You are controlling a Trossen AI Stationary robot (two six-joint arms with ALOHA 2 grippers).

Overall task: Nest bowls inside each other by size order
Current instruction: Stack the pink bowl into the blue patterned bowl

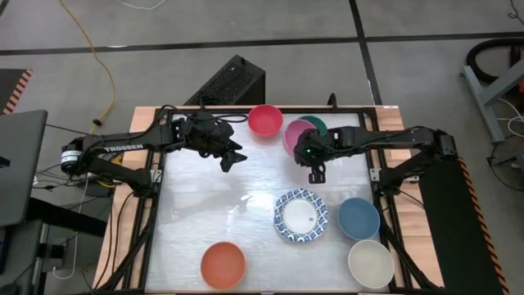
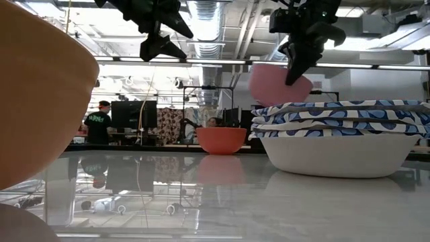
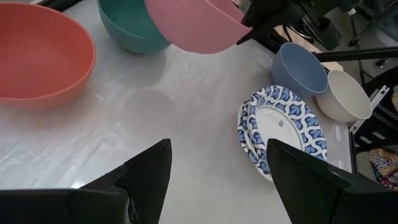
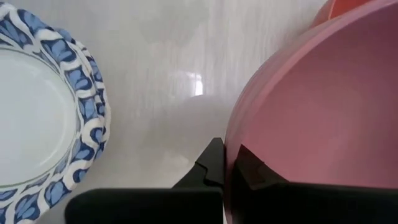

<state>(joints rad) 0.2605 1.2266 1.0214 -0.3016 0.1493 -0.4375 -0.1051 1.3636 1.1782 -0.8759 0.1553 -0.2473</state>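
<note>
While the left gripper [image 1: 232,157] hangs above the table's far left part with its fingers partly open and nothing between them, the orange bowl [image 1: 223,265] sits at the near edge. Next, the red bowl [image 1: 265,120] stands at the far edge. The right gripper [image 1: 316,173] is clamped on the rim of the pink bowl [image 1: 296,136], holding it tilted and clear of the table, beside the teal bowl [image 1: 318,124]. The stacked patterned bowls [image 1: 300,216] lie centre-right, followed by the blue bowl [image 1: 359,218] and the cream bowl [image 1: 370,263].

Overhead looks straight down; low camera grazes tabletop; all views share the patterned bowls [image 1: 300,216], perhaps stacked.
</note>
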